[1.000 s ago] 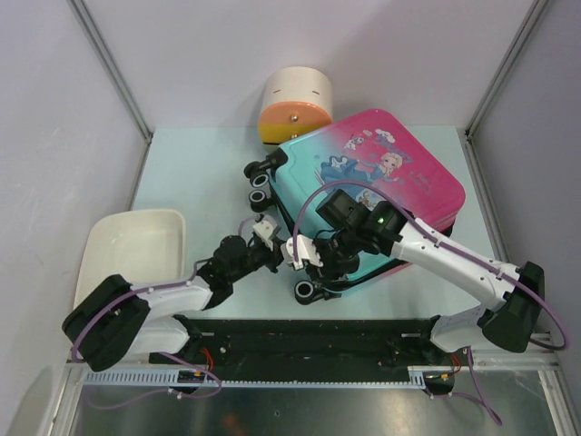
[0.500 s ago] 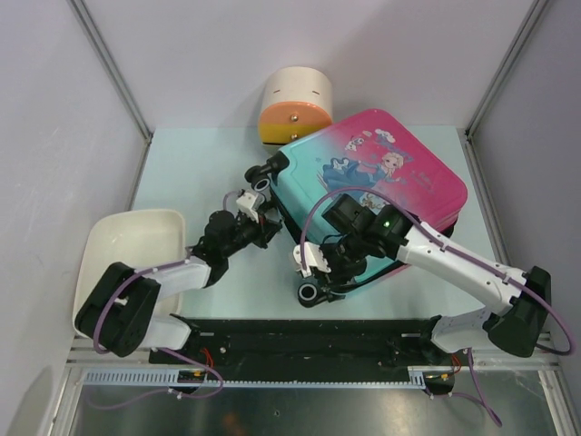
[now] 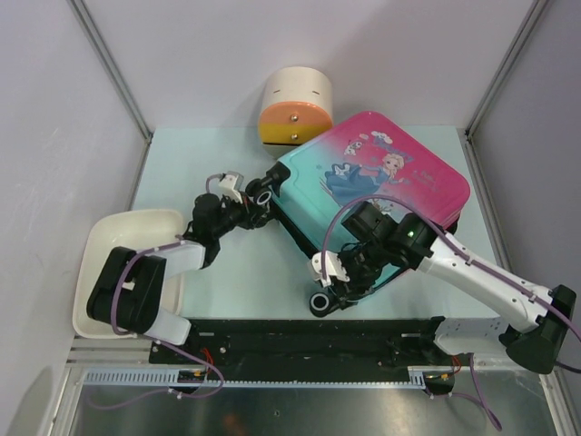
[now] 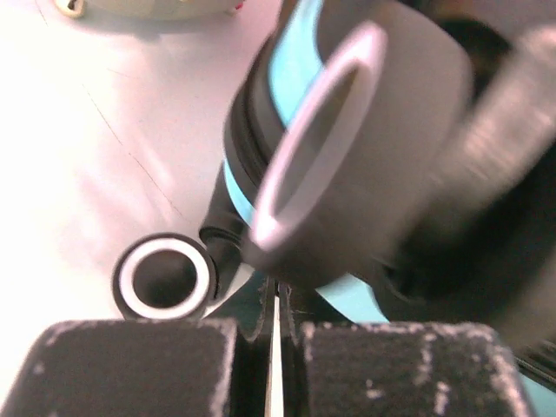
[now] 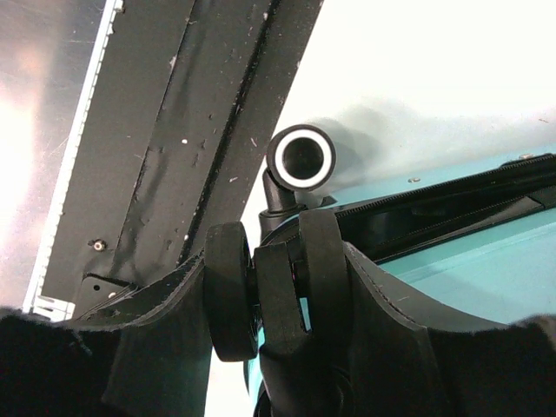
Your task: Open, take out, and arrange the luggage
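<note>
Luggage lies lid up, right of centre, its right corner near the table edge, with bare table to the left. Box sits just beside its upper edge; tray lower left. Right gripper clamps a bottom wheel; left gripper is clenched, empty, at the upper-left wheels. Princess print on the lid — writing too small to read.
</note>
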`<state>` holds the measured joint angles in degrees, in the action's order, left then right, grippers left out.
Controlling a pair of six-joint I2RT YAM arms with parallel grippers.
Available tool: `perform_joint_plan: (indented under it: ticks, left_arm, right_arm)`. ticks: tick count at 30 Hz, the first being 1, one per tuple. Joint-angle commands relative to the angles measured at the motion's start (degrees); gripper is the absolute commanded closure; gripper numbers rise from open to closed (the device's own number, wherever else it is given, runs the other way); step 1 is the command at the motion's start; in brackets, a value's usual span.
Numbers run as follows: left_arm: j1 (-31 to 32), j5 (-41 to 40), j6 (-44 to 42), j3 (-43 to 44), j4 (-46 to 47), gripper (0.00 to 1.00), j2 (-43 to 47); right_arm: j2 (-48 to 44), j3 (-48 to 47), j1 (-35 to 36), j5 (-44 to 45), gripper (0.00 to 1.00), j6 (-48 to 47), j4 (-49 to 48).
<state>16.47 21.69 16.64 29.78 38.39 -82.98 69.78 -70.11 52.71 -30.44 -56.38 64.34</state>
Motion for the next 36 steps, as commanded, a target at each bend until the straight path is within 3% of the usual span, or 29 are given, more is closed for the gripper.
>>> perform_joint_plan:
  ticks: [1, 6, 17, 23, 30, 36]
  left_arm:
    - [-5.2, -0.5, -0.3, 5.0, 1.1, 1.0, -3.3]
    - [-5.7, -2.5, -4.7, 9.9, 1.0, 1.0, -6.3]
    - [-7.1, 17.6, -7.9, 22.8, -2.1, 1.0, -17.6]
    - [-10.1, 26.3, -5.5, 29.0, -2.7, 1.0, -22.4]
    - [-6.4, 23.1, -12.9, 40.4, -10.4, 1.0, -27.4]
    - [-4.3, 24.9, -15.9, 51.8, -14.4, 1.0, -35.4]
  right_arm:
    - [-5.6, 1.5, -2.1, 2.7, 1.0, 7.9, 15.4]
    - [-8.7, 3.5, -2.4, 4.3, 1.0, 6.7, 17.4]
    - [-12.3, 5.5, -2.5, 5.7, 1.0, 6.6, 20.6]
    - [-14.8, 6.5, -2.6, 5.7, 1.0, 7.4, 21.4]
    - [-16.1, 8.4, -2.6, 6.4, 1.0, 5.4, 22.5]
    - [-16.9, 9.0, -2.5, 5.9, 1.0, 5.0, 22.6]
